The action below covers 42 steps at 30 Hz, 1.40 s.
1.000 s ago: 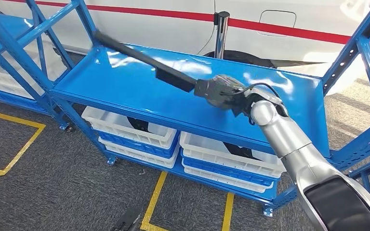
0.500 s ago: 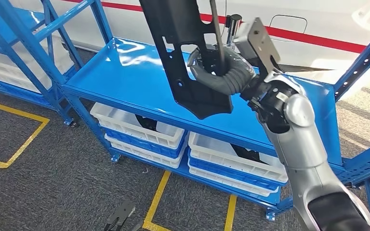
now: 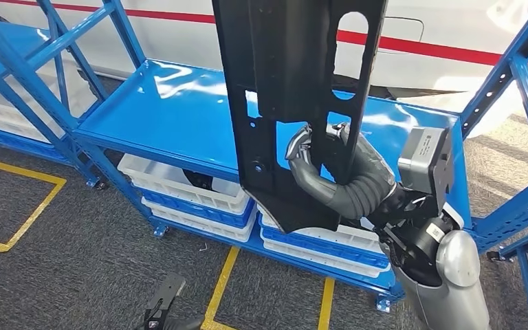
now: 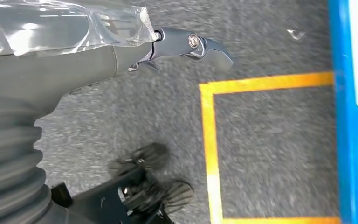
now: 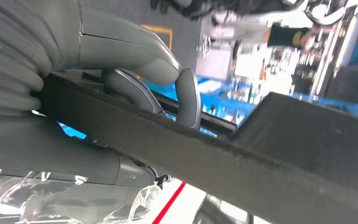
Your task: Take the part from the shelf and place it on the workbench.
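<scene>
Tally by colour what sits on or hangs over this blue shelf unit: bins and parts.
White bins: 4
Blue bins: 2
Black part, gripped by the right hand: 1
Total: 7

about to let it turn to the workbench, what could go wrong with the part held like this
1. The right hand grips the long black panel low down, through a cutout, so most of it stands above the grip; it may tip or twist in the fingers.
2. The panel rises in front of the head camera, hiding the middle of the blue shelf; a swing could clip the frame.
</scene>
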Each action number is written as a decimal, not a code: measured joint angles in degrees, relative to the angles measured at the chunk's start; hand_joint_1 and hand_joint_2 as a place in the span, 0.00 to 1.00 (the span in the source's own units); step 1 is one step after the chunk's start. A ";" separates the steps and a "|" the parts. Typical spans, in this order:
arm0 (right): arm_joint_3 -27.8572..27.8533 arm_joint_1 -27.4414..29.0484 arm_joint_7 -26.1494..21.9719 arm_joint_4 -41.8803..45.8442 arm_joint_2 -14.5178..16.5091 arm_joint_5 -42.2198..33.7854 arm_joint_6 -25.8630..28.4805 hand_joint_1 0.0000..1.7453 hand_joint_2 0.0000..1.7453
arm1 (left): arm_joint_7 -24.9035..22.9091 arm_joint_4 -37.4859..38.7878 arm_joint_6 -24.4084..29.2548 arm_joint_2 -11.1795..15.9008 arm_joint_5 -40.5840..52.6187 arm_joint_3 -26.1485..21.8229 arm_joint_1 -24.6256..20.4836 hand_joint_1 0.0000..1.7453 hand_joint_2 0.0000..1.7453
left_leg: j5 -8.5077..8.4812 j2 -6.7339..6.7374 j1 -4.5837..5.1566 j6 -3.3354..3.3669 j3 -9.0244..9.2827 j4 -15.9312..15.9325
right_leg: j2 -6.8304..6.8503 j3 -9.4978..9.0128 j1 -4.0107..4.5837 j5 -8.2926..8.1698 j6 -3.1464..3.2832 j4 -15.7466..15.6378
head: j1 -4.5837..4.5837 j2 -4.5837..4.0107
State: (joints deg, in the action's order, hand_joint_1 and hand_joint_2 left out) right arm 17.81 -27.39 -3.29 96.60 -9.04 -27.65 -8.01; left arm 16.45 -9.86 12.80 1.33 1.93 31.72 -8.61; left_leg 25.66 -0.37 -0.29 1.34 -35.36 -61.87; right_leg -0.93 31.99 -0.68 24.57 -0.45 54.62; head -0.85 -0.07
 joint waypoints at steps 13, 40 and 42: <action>-3.72 3.75 0.42 4.18 -1.97 -0.10 4.76 1.00 1.00 | -4.85 0.00 0.98 0.04 -0.81 -2.37 1.42 0.00 1.00 | -4.27 1.81 0.24 2.33 2.64 8.68 | 0.43 6.37 -0.03 8.86 -2.67 16.96 | 0.17 0.00; -8.25 4.14 1.58 9.89 -4.61 0.78 6.42 1.00 1.00 | -7.70 0.04 1.16 0.43 -0.96 -3.56 1.92 0.00 1.00 | -2.84 0.31 1.07 3.31 7.83 12.32 | -1.09 8.35 -0.22 0.93 -2.58 5.77 | 0.28 0.00; -8.37 4.19 1.51 9.89 -4.80 1.27 6.55 1.00 1.00 | -7.76 0.04 1.08 0.40 -0.97 -3.60 2.19 0.00 1.00 | -3.93 1.44 0.96 3.08 6.42 12.15 | 0.33 9.70 -0.64 4.99 -3.36 13.58 | 0.42 0.00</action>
State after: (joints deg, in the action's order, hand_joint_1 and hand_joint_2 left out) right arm 9.44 -23.20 -1.78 106.49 -13.85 -26.38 -1.46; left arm 8.69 -9.81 13.88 1.73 0.96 28.12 -6.42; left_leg 21.73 1.07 0.67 4.42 -28.94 -49.72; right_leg -0.60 41.69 -1.32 29.57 -3.81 68.21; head -0.44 -0.07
